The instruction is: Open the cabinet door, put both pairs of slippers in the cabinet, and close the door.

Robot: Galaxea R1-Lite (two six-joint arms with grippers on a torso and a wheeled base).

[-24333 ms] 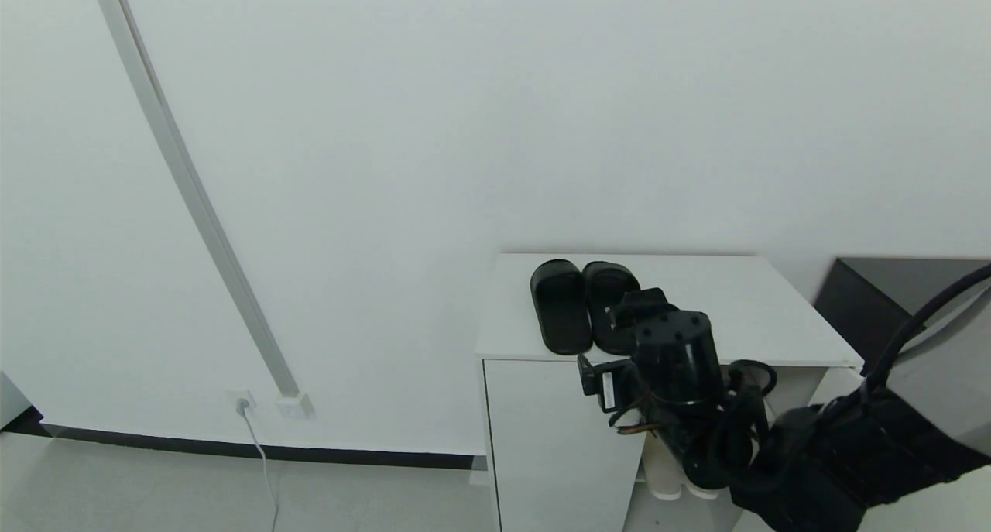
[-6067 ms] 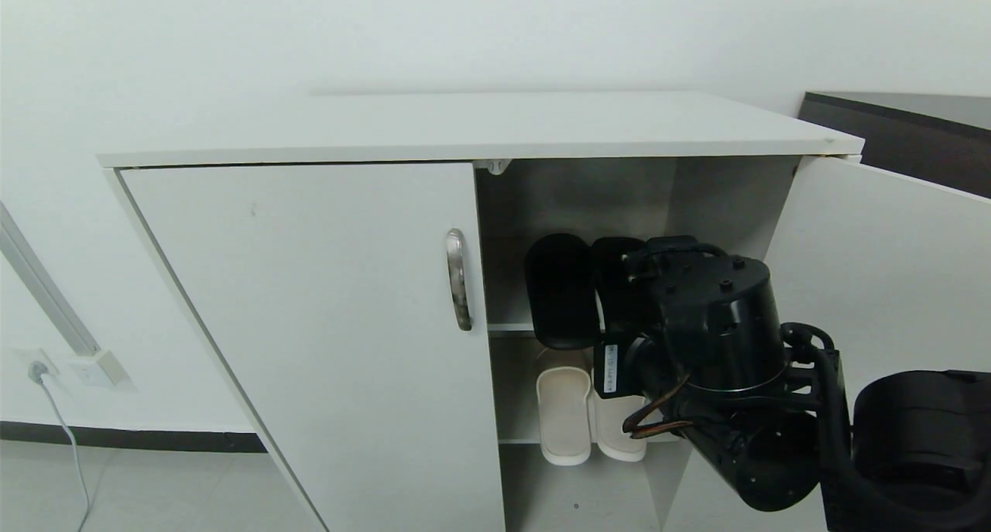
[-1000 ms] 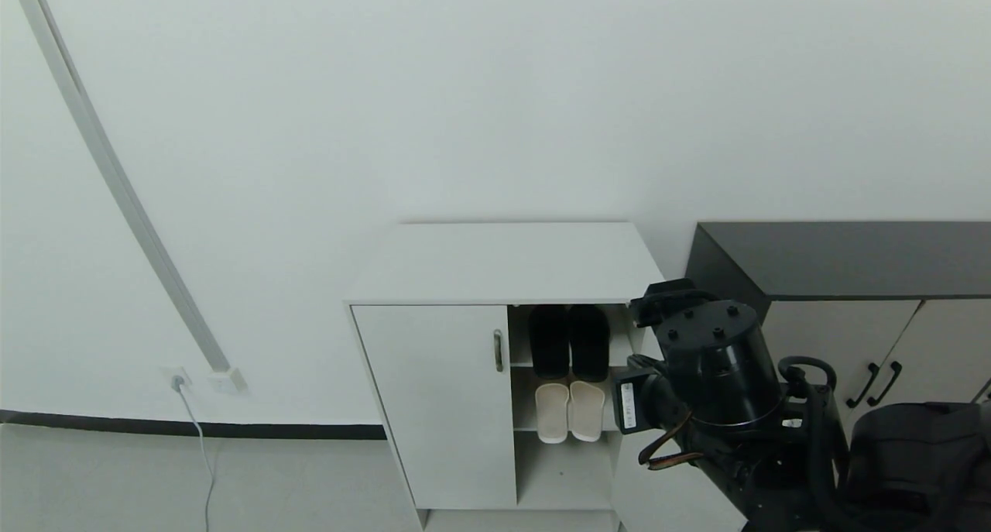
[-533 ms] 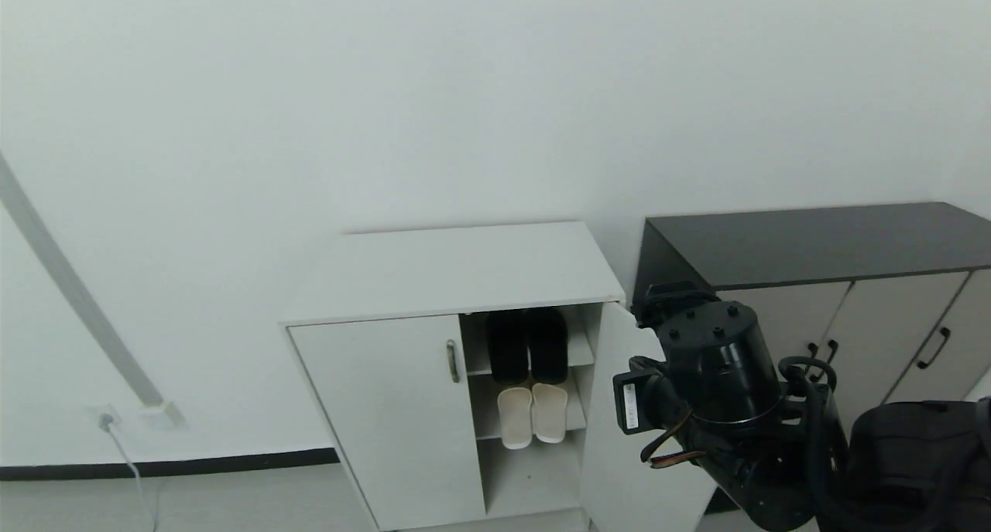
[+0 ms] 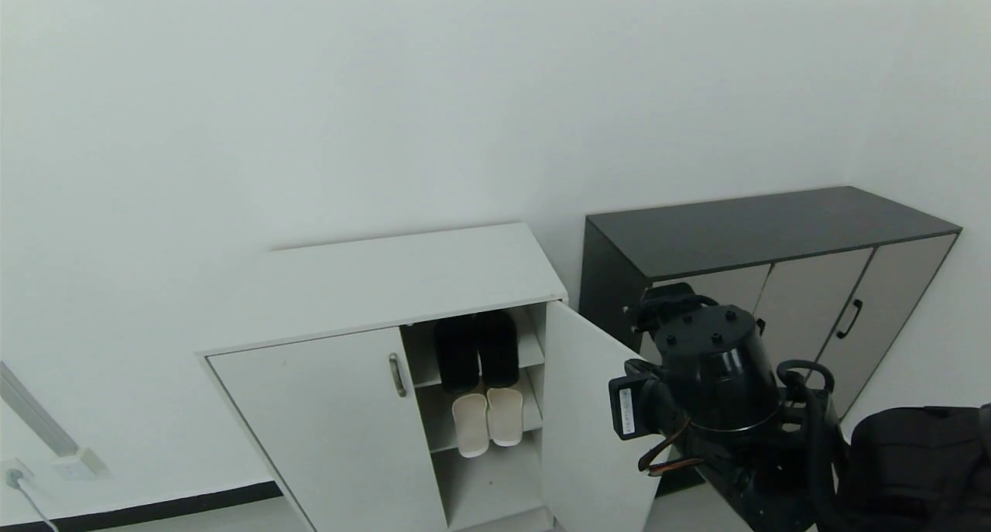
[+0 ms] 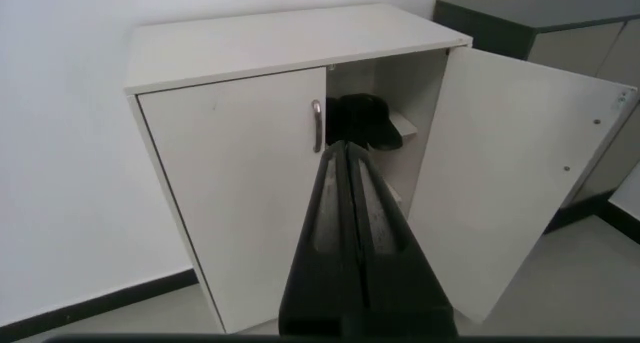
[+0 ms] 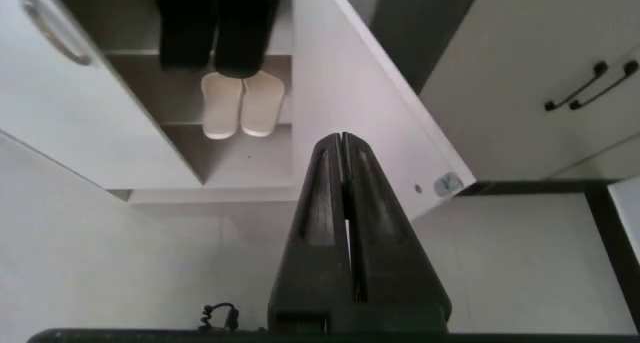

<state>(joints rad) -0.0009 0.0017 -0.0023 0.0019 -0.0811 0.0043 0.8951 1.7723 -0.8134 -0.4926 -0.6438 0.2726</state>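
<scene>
Black rubber slippers sit shelved in the white wooden cabinet, cream slippers at their 6 o'clock; open door at 3 o'clock awaits closing. Left gripper and right gripper are pinched together, empty.

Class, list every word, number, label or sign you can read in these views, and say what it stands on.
White label on the right arm: print present, too small to read.
White cabinet, black slippers, white slippers, dark cabinet: no text visible.
</scene>
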